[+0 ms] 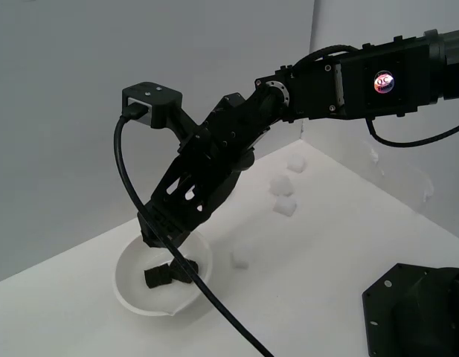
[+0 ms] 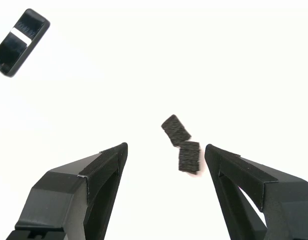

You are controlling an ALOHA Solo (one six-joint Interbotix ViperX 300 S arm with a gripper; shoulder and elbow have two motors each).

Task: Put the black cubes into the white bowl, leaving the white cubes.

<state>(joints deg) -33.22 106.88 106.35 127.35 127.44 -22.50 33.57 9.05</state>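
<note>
Hovering over the white bowl (image 1: 140,297), gripper (image 2: 166,150) spread wide, empty.
Two black cubes (image 2: 182,144) lay touching inside; white cubes (image 1: 283,195) sat apart on table (image 1: 318,282).

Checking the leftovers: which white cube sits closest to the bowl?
The lone white cube just beside the white bowl; the other white cubes lie grouped farther off.

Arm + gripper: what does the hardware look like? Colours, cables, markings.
The arm is matte black, built of boxy links, with a round glowing red-and-white logo on its side. A thick black cable loops from a black camera block at the wrist. The gripper has two black wedge-shaped fingers with ribbed inner pads.
</note>
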